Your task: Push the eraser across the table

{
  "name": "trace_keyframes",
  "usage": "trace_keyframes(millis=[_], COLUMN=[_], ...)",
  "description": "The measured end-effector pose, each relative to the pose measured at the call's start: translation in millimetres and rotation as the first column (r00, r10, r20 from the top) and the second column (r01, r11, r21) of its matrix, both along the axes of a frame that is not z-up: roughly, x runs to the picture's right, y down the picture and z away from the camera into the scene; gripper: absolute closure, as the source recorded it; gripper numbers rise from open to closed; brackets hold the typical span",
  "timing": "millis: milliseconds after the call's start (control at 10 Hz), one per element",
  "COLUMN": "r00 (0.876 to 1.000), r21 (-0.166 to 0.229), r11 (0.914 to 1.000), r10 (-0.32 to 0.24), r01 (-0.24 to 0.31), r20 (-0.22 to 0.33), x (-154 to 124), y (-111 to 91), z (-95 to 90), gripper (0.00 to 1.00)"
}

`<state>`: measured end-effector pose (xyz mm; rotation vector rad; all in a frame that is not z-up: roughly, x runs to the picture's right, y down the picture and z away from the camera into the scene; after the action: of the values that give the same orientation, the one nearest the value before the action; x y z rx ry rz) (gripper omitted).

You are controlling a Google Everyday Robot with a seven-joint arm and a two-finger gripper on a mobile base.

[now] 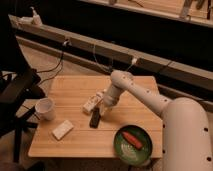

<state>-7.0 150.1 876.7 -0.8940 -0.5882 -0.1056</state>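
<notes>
Arm outstretched, gripper (101,106) low, downward

Dim warm light, dark background, soft blur throughout, pincer (100,106) low over table (75,142)

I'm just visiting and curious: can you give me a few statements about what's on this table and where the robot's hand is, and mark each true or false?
1. The gripper is down at the table, right by the eraser. True.
2. The eraser lies on the green plate. False: it lies on the bare wood; the plate holds an orange item.
3. A white cup stands near the table's left edge. True.
4. The beige block sits on top of the pale bottle. False: they lie apart.
</notes>
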Motion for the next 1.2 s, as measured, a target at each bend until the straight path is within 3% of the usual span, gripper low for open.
trace_keyframes(millis=[800, 1000, 1200], r00=[0.997, 0.997, 0.998], r21=[0.079, 0.102, 0.109], r11=[0.9965, 0.9941, 0.9926], r10=[0.022, 0.027, 0.051], r01=[-0.028, -0.035, -0.053], r20=[0.072, 0.071, 0.026], x=[-18.6, -17.0, -0.1], y=[-22.9, -27.1, -29.3], z=[-12.2, -14.8, -13.9], gripper=[1.0, 1.0, 1.0])
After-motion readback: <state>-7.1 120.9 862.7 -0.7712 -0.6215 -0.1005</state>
